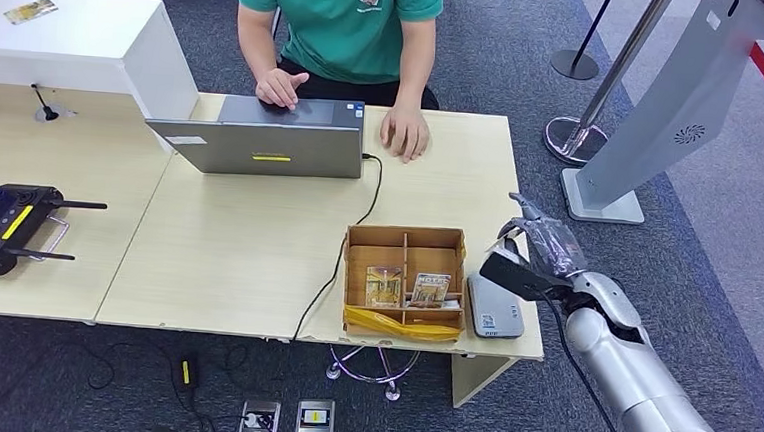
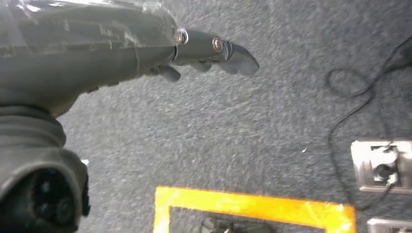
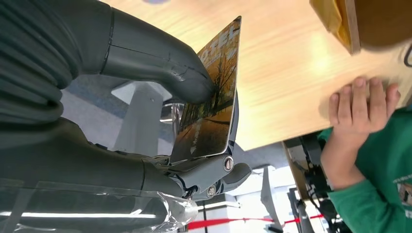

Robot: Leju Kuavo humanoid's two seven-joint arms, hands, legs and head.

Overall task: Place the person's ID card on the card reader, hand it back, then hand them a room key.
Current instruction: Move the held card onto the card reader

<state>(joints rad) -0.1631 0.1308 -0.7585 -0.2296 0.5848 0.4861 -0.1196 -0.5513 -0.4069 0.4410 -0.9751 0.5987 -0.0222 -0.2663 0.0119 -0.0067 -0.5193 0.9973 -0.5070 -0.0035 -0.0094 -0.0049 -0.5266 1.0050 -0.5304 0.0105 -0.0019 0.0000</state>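
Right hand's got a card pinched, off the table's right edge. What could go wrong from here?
1. The card is held between thumb and fingers of the right hand, much of its face standing free; it may slip or twist and drop to the carpet.
2. The person's hand rests flat on the table beside the laptop, not reaching out, so a handover may find no taker.
3. Swinging inward, the hand could clip the cardboard box or card reader.

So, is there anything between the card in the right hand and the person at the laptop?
Nothing visible blocks it. The right hand pinches the hotel card above the table's right end, beside the card reader. Bare tabletop lies between it and the person's hand; the cardboard box sits to the side.
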